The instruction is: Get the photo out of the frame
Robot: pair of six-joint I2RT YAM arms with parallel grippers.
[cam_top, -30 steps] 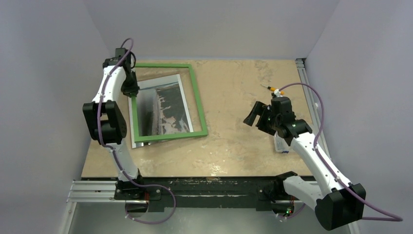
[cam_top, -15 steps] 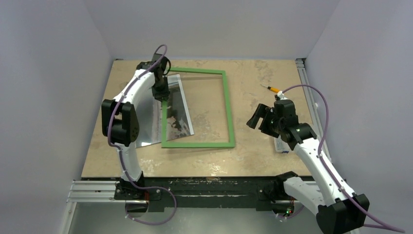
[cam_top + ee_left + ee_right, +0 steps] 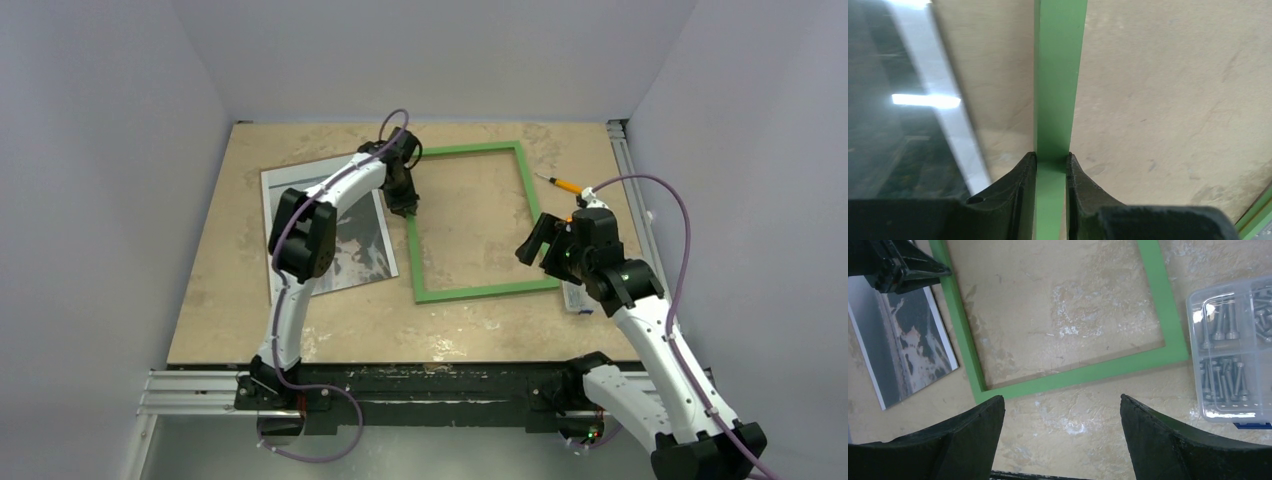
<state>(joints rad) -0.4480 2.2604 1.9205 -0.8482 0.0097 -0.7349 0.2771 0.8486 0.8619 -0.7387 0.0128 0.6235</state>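
Two black fingers of the left gripper (image 3: 1051,161) pinch the left bar of the frame (image 3: 487,290), which rests on the table (image 3: 230,320) with bare board showing through its opening. Just left of that bar, across a thin strip of table, the photo (image 3: 352,255) lies face up, outside the green border. The right gripper (image 3: 1060,402) hangs spread wide above the frame's right bar, holding nothing. A clear box of screws (image 3: 1233,350) sits near the frame's right corner. The tabletop is mottled tan, scuffed pale in patches. Plain lilac-grey walls (image 3: 430,60) enclose three sides.
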